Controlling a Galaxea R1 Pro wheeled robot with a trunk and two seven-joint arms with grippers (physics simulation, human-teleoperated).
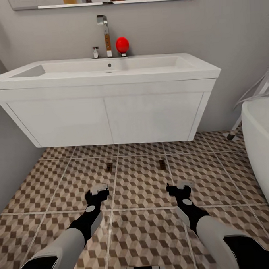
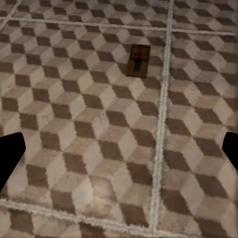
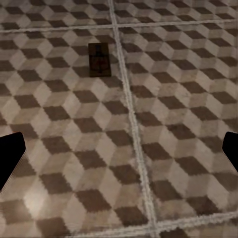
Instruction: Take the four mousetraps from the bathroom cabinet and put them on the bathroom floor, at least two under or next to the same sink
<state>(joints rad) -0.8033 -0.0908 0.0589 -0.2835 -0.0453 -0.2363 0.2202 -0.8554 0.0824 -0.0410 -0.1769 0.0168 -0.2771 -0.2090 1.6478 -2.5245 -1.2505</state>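
Patterned bathroom floor (image 1: 148, 237), white sink (image 1: 107, 72) at 12 o'clock, two mousetraps (image 1: 109, 166) (image 1: 162, 164) lying flat before it, left gripper (image 1: 99, 191) and right gripper (image 1: 181, 187) both spread, holding nothing.

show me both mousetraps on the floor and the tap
left mousetrap (image 1: 109, 167), head view, middle of its flat top
right mousetrap (image 1: 162, 164), head view, middle of its flat top
tap (image 1: 105, 34), head view, its upright chrome stem

Head view high, facing sink (image 1: 107, 78) and floor (image 1: 142, 189); both wrist views close over that same floor
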